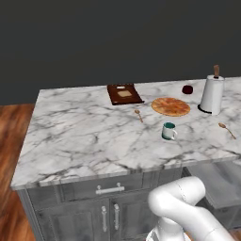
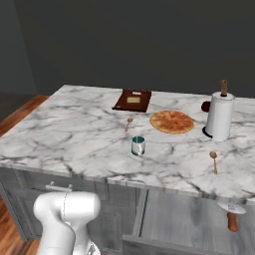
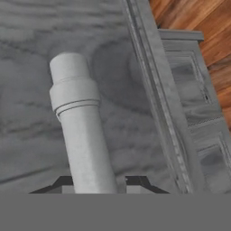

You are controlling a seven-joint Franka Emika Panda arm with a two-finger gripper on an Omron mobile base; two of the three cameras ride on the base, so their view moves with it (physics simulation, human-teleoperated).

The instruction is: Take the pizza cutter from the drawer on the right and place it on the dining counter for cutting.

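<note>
Jaws closed down on the silver handle [image 3: 83,131] of the drawer front, gripper [image 3: 97,184] clamped at the handle's near end, dark fingertips [image 3: 137,182] pressed to either side of the bar. Drawer [image 2: 191,219] on the right pulled well out, grey inside exposed below the counter edge. Pizza cutter [image 2: 231,213] lying in the far right part of that drawer: round silver wheel, reddish-brown wooden grip, untouched. Dining counter [image 2: 74,134] just above, white marble with grey veins. On it, from near to far: teal mug [image 2: 138,145] toward the middle; wooden spoon [image 2: 214,161] near the right edge; second small wooden spoon [image 2: 128,122] just beyond the mug; pizza [image 2: 171,121] in the middle right; white paper towel roll [image 2: 219,115] upright just right of the pizza; dark red round thing [image 1: 187,89] behind it, kind not discernible; brown board [image 2: 132,100] at the far side. Closed drawer with silver handle [image 1: 110,189] to the left, cabinet doors below. Progress, as judged: opening step done or nearly so; letting go of the handle, reaching in, gripping the cutter, lifting it and setting it on the marble all yet to do.
</note>
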